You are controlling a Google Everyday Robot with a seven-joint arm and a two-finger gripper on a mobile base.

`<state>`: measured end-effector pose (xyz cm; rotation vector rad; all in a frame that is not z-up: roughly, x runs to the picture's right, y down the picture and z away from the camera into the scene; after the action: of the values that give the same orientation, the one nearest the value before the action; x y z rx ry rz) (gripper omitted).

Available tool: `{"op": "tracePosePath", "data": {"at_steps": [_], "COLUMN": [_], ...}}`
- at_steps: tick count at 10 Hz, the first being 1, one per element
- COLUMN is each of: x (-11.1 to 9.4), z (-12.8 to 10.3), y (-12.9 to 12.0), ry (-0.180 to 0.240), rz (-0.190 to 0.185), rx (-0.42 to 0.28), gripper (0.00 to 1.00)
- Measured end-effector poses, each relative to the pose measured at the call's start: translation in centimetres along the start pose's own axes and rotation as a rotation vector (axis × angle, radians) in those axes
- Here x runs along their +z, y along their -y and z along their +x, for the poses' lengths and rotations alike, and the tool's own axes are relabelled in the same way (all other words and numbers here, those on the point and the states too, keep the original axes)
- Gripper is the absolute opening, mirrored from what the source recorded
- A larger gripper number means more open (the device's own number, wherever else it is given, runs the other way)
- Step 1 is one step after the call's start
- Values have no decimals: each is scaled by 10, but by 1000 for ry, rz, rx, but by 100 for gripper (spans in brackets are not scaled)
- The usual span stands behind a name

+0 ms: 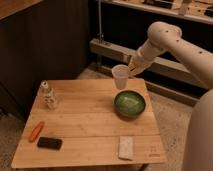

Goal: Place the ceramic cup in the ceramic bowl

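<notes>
The ceramic cup (120,76) is a plain white handleless cup, held tilted in the air well above the far left rim of the ceramic bowl (130,104). The bowl is glossy green with a darker rim and sits on the right part of the wooden table (90,125). My gripper (131,67) holds the cup's far side, at the end of the white arm (162,40) that reaches in from the upper right.
A small white patterned bottle (48,95) stands at the table's left. An orange carrot-like piece (36,131) and a black flat object (49,143) lie at the front left. A pale rectangular block (125,147) lies at the front right. A metal shelf frame (165,65) runs behind.
</notes>
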<state>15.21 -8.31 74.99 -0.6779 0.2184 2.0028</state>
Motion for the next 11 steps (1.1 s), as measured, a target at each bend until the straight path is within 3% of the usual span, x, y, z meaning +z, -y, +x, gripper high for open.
{"op": "tracePosePath", "data": {"at_steps": [4, 7, 9, 11], "x": [2, 2, 16, 24], "z": [26, 35, 36, 38], "y": [50, 81, 96, 86], "ry": [3, 16, 10, 10], "rz": [-35, -27, -20, -18], "rx": [71, 114, 115, 100], "gripper": [13, 16, 21, 5]}}
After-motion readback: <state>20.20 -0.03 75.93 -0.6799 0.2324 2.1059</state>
